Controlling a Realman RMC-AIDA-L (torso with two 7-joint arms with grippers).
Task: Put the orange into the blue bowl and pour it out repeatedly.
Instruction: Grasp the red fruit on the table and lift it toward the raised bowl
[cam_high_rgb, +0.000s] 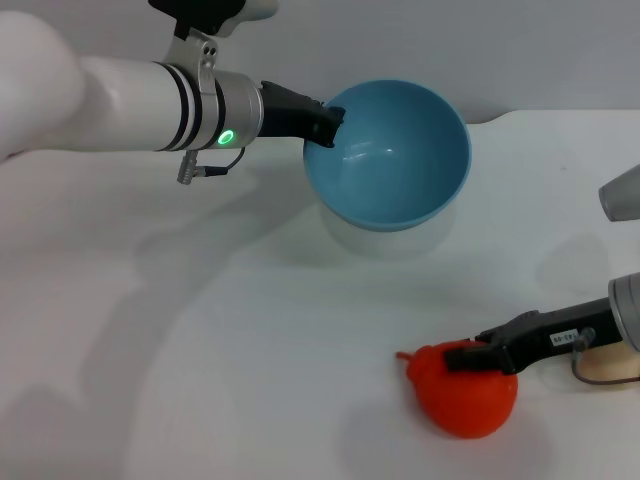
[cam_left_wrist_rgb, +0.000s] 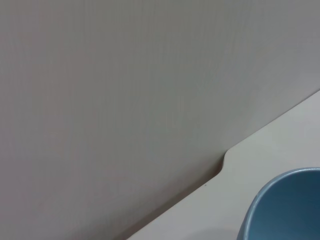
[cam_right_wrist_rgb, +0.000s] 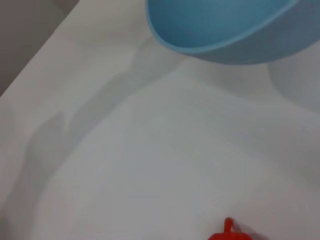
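Counting one orange (cam_high_rgb: 465, 392), one blue bowl (cam_high_rgb: 388, 152), two arms, one white table (cam_high_rgb: 200, 350). The left claw (cam_high_rgb: 328, 125) is clamping the blue bowl's rim on the robot's left side and holding it tilted, opening facing the head camera, over the far middle of the table. The right claw (cam_high_rgb: 470, 357) is sitting on top of the orange, at the near right of the table; its black fingers are pressing against the fruit, but whether they are actually clamped on it I cannot tell. The orange is lying well apart from the bowl, nearer the robot.

Only the head view is showing both arms and the whole fruit. The left wrist view is giving just a slice of the bowl's rim, the table edge with a notch, and a plain grey wall (cam_left_wrist_rgb: 125, 100). The right wrist view is catching the bowl's underside and its shadow on the table, plus only the orange's stem nub and top.

The bowl is round, deep, smooth and glossy light blue. The orange is bright red-orange, roundish, slightly lumpy. The table is matte white. A tan rounded object (cam_high_rgb: 610, 365) is partly showing beside the right arm.
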